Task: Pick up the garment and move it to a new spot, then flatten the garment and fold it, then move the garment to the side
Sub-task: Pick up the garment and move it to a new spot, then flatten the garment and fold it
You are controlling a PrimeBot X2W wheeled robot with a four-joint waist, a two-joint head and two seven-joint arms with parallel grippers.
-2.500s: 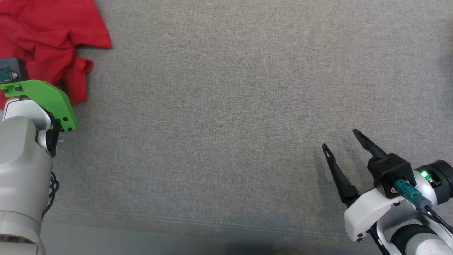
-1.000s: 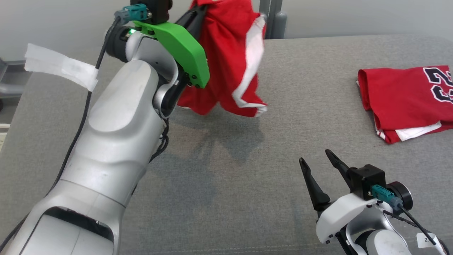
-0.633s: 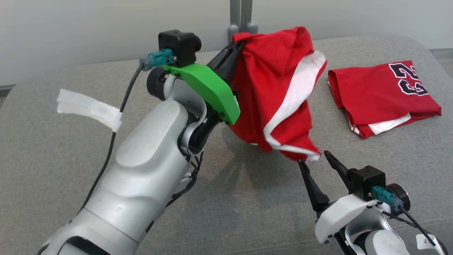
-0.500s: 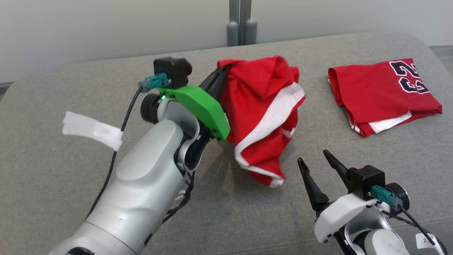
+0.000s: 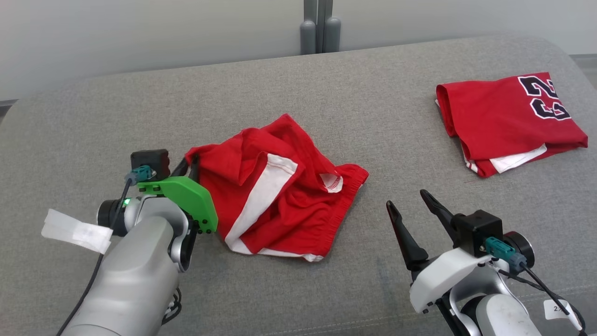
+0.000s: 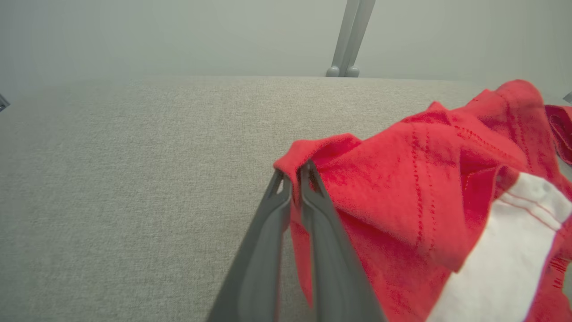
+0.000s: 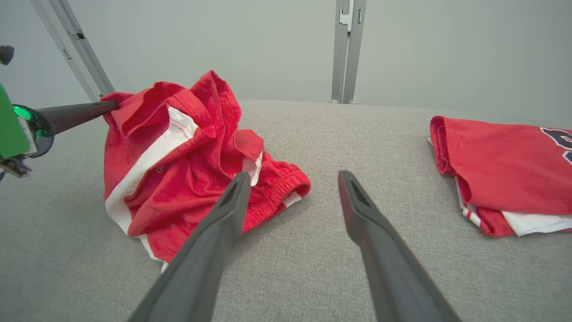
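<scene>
Red shorts lie crumpled; left fingers pinch a corner, right fingers gape empty, so I let go low, then spread flat.

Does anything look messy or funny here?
Yes. The red shorts lie crumpled in a heap, one corner pinched by the left gripper. The folded red jersey to their right looks neat.

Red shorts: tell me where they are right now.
In the head view the red shorts lie crumpled on the grey cushion, left of centre, one corner pinched by the left gripper; the folded jersey sits far to their right.
</scene>
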